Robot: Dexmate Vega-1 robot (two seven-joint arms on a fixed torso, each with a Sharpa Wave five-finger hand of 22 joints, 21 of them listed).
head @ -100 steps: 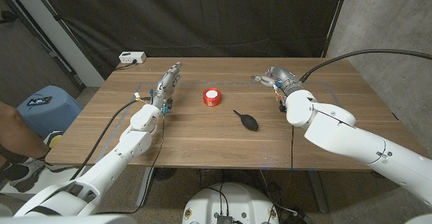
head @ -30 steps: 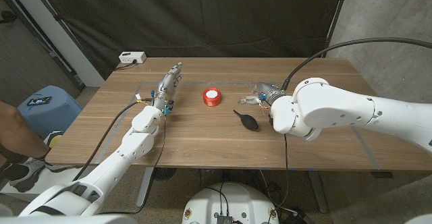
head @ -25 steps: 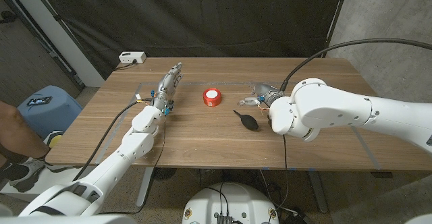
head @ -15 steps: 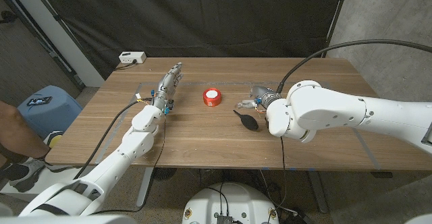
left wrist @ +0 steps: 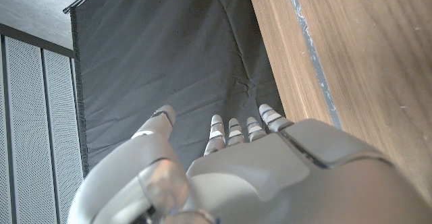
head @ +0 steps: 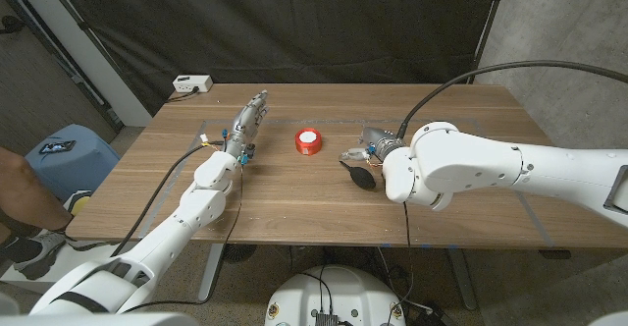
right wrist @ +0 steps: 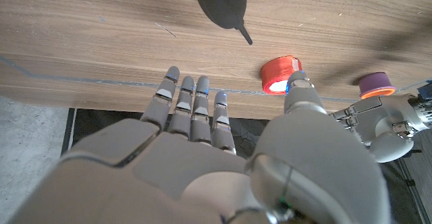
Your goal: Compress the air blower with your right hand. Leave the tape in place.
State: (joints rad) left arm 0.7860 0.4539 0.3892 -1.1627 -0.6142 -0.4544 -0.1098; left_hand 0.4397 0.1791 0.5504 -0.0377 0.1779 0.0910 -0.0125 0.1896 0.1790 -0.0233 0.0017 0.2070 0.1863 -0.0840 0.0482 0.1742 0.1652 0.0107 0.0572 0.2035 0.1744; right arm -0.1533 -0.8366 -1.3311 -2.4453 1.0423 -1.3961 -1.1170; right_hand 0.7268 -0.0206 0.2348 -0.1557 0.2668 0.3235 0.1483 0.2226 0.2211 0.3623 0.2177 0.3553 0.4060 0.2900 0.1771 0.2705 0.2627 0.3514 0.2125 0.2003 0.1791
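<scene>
One black air blower (head: pixel 360 177) lies on the wooden table (head: pixel 294 198) a little right of the middle, its thin nozzle pointing toward one red roll of tape (head: pixel 308 140), which sits apart from it nearer the far edge. The right wrist view shows the same blower (right wrist: pixel 220 0) bare on the wood with the tape (right wrist: pixel 281 74) beyond its nozzle tip. The right hand (head: pixel 369 145) hangs just beside and above the nozzle end of the blower, its fingers (right wrist: pixel 191 110) straight, held side by side and the thumb standing off to one side, holding nothing; whether a fingertip touches the blower cannot be told from the head view. The left hand (head: pixel 245 122) is well apart on the table's left side, fingers stretched out toward the far edge and gripping nothing, and the left wrist view shows its fingers (left wrist: pixel 234 132) extended together beside the table's edge. One white power strip (head: pixel 191 84) sits at the far left corner, on the table
</scene>
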